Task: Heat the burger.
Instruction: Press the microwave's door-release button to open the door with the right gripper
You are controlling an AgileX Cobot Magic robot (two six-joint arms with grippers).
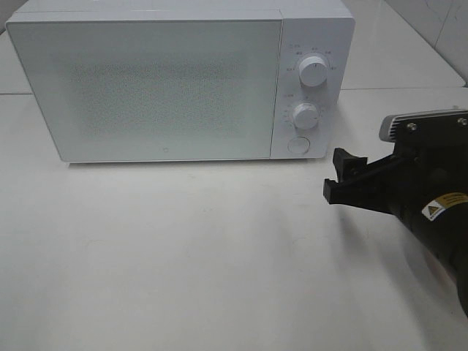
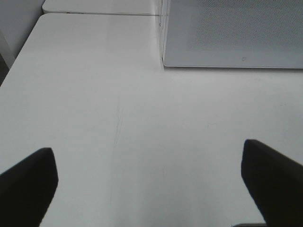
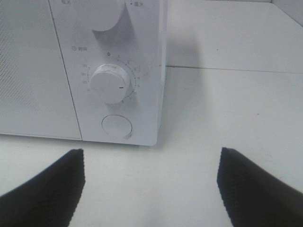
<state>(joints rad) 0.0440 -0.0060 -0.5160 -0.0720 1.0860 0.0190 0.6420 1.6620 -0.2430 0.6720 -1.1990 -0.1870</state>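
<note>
High view faces the microwave [image 1: 175, 80]; both wrist views see it closer.

Broad, plain white matte tabletop [image 1: 183, 256], evenly and softly lit, with only blurred pale shadows. Split by a thin dark straight seam [image 1: 409, 89] from a second white slab behind. Marked in one area with faint thin grey scratch lines [image 2: 116, 127]. Bordered at the far right corner by a pale tiled wall [image 1: 439, 25] with fine grout joints. Dim grey beyond one table edge [image 2: 19, 52].
</note>
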